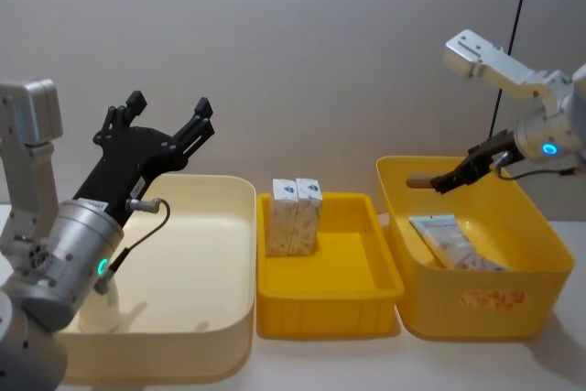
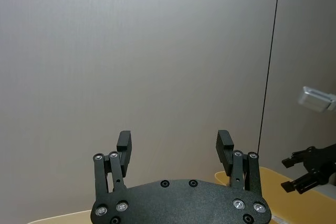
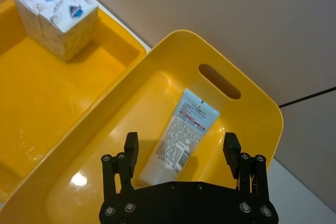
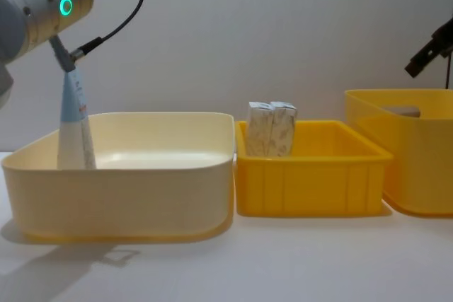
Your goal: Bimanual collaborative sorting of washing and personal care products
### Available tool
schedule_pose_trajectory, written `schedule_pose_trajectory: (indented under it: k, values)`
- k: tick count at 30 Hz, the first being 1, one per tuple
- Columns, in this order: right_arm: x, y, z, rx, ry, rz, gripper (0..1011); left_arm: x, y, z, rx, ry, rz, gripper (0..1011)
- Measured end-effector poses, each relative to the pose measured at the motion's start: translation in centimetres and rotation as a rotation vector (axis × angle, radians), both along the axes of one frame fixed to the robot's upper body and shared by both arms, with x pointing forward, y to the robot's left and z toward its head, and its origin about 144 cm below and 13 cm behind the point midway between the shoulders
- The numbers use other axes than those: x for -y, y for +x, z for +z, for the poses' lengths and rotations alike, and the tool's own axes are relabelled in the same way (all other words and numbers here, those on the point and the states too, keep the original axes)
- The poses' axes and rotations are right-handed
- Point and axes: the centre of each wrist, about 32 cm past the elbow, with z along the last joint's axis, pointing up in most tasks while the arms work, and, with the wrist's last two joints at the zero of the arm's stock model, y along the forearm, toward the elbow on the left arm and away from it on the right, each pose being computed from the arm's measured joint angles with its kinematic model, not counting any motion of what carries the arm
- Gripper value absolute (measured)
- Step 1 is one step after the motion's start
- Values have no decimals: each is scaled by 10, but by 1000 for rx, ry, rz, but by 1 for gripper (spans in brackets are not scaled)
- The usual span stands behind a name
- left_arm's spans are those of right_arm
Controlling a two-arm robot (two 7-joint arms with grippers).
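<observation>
- Left black gripper (image 1: 169,113) raised over cream plastic tub (image 1: 229,244), fingers spread wide, nothing held.
- Right black gripper (image 3: 181,145) above tall yellow plastic bin (image 3: 252,103), fingers apart, empty.
- Pale blue-and-white squeeze tube (image 3: 178,137) lying flat in that bin.
- Second tube (image 4: 74,129) upright in cream tub's left corner.
- Two white cartons (image 1: 295,215) standing together in middle yellow tray (image 1: 366,290).

Glossy plastic yellow tubs (image 3: 157,61), matt paper cartons (image 3: 55,14).

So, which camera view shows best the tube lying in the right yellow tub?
The right wrist view: the tube lies fully visible, label up. The head view shows it partly behind the tub's wall; the chest view hides it.
</observation>
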Motion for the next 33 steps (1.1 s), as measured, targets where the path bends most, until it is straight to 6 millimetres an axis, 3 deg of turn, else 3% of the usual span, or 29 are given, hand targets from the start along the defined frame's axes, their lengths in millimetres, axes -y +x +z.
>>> schedule_pose_trajectory:
  k: [33]
  values:
    - [-20,-134,-6,498,-49,192,1001,0,0,0,0,0,0,1003]
